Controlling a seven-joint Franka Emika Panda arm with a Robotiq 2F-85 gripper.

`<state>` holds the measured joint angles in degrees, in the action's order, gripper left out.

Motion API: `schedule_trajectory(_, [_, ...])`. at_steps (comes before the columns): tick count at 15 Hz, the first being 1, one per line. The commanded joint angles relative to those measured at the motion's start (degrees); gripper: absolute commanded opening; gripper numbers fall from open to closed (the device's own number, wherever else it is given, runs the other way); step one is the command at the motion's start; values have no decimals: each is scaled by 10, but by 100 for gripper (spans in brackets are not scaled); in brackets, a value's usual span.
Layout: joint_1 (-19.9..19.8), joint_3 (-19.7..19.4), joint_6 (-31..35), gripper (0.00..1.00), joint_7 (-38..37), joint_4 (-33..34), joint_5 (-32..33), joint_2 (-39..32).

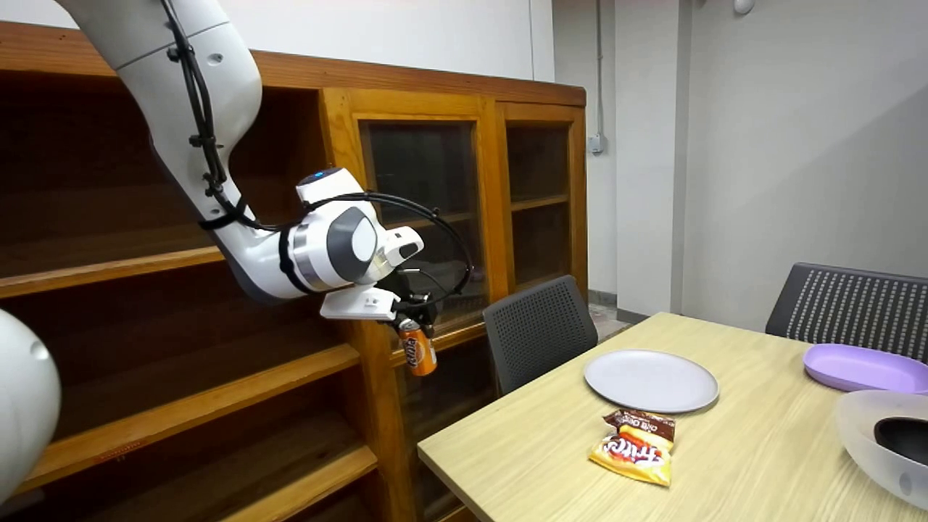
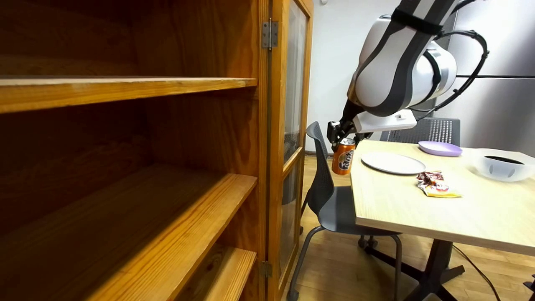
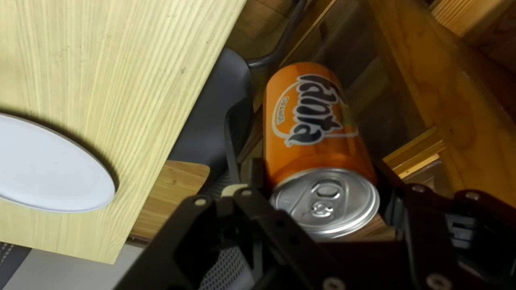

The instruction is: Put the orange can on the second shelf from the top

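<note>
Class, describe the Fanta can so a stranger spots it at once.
Start at the wooden shelving unit, then follow the white robot arm down to its black gripper. Clamped there in mid-air is the Fanta can: orange, cylindrical and silver-topped, unlike the Fritos bag on the table.

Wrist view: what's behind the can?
Past one side of the can, a chair shows; past the other, the cabinet with its glass. Whatever lies straight behind the can is covered.
</note>
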<state>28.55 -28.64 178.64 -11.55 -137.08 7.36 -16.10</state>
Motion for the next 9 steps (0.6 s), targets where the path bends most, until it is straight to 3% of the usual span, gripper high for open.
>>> schedule_trajectory(1, [11, 16, -38, 38, 14, 22, 9, 14])
schedule_trajectory(9, [18, 65, -73, 38, 35, 57, 4, 6])
